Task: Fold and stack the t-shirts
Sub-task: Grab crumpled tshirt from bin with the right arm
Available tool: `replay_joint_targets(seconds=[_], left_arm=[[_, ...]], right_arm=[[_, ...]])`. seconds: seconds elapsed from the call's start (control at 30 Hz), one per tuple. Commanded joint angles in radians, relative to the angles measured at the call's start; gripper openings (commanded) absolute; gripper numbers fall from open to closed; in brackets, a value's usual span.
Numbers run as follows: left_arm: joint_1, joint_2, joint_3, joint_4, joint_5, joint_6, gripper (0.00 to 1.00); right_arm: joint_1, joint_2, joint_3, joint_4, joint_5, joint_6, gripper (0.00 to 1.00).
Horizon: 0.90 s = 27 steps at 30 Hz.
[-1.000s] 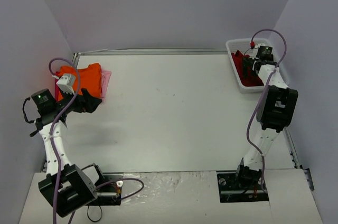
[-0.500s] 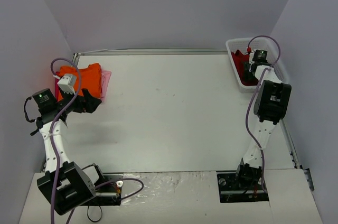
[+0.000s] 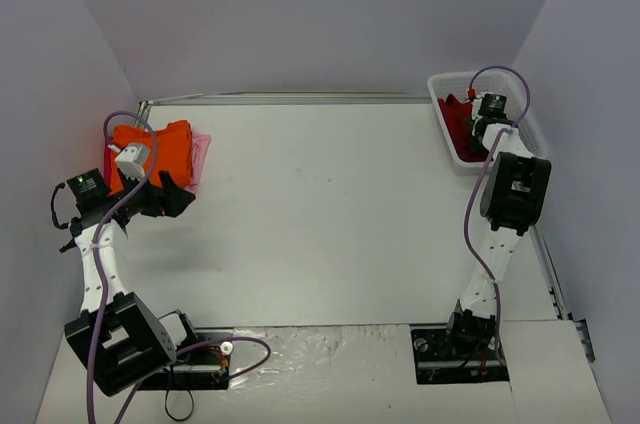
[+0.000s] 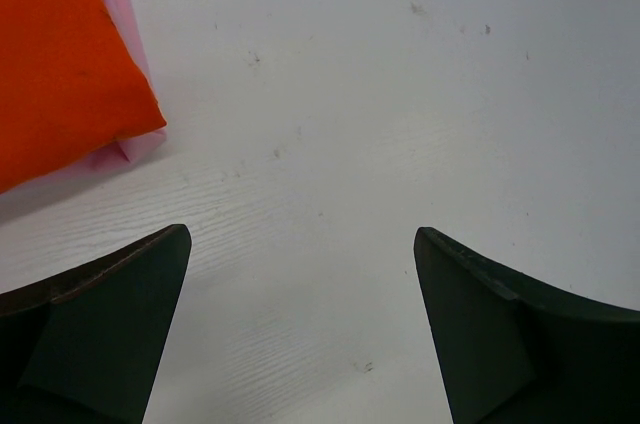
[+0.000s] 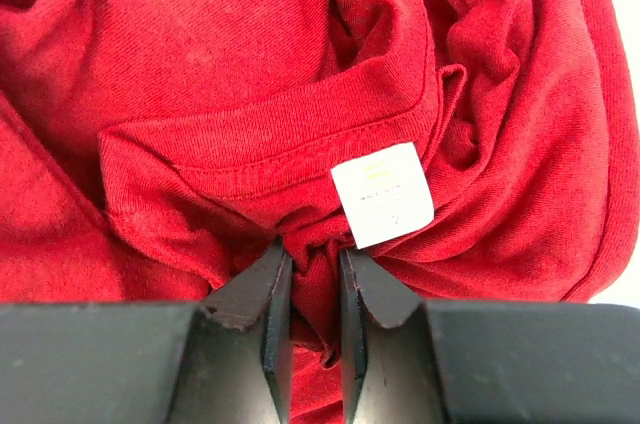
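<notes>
With fingers (image 5: 250, 304) of right gripper (image 5: 312, 262) nipped on neckband of crumpled dark red cloth t-shirt (image 5: 200, 64) in white plastic mesh basket (image 3: 436, 94), lift slowly straight up; leave left gripper (image 4: 302, 234) spread by folded bright orange t-shirt (image 4: 60, 54)

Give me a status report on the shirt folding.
Done: the orange shirt lies folded on the pink shirt at the far left of the table. In hand: the right gripper pinches the dark red shirt by its collar, inside the white basket. Left: lift it out, fold it, stack it. The left gripper hangs open over bare table.
</notes>
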Motion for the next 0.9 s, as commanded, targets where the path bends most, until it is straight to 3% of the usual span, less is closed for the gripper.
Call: replay_joint_targets(seconds=[0.0,0.33,0.67,0.87], left_arm=[[-0.003,-0.013,0.045,-0.011,0.042,0.033,0.94],[-0.011,-0.028,0.048,-0.025,0.034,0.032,0.94],[-0.011,-0.042,0.05,-0.031,0.016,0.032,0.94],[-0.011,-0.037,0.051,-0.031,0.007,0.032,0.94]], right_arm=[[-0.009,-0.096,-0.047,-0.056,-0.035,0.006,0.0],[0.005,-0.422,-0.107,-0.057,-0.089,0.031,0.0],[0.033,-0.561,-0.086,-0.059,-0.09,0.048,0.0],[0.111,-0.66,-0.046,-0.072,-0.075,0.032,0.0]])
